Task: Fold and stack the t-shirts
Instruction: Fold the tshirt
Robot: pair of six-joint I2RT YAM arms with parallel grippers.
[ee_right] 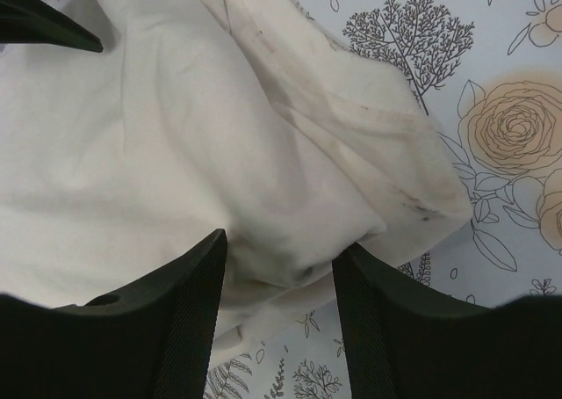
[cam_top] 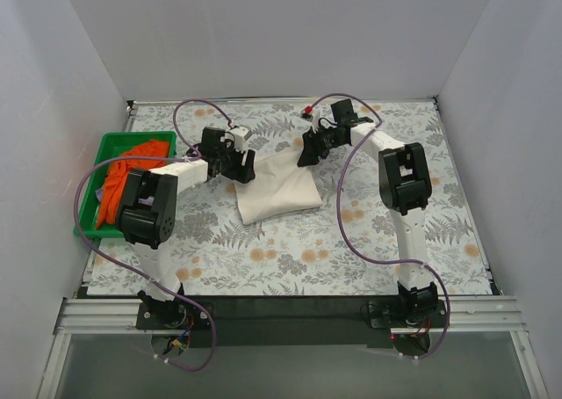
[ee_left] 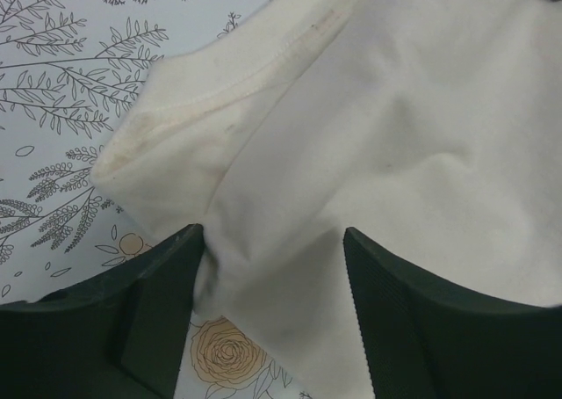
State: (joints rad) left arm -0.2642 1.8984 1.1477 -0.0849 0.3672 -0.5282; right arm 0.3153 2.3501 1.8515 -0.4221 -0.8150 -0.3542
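The cream t-shirt [cam_top: 277, 190] lies partly folded in the middle of the table. My left gripper [cam_top: 242, 167] is at its far left corner, and my right gripper [cam_top: 307, 153] is at its far right corner. In the left wrist view the left gripper [ee_left: 272, 267] is open, with the cream cloth [ee_left: 395, 109] bunched between the wide-apart jaws. In the right wrist view the right gripper [ee_right: 279, 267] is open too, straddling a fold of the cream cloth [ee_right: 132, 153]. The orange t-shirt [cam_top: 132, 169] lies in the green tray. No lavender shirt can be made out.
The green tray [cam_top: 132, 138] stands at the table's left edge. White walls close in the table on the left, back and right. Purple cables loop from both arms. A tip of the left gripper's finger [ee_right: 44, 25] shows at the top left of the right wrist view.
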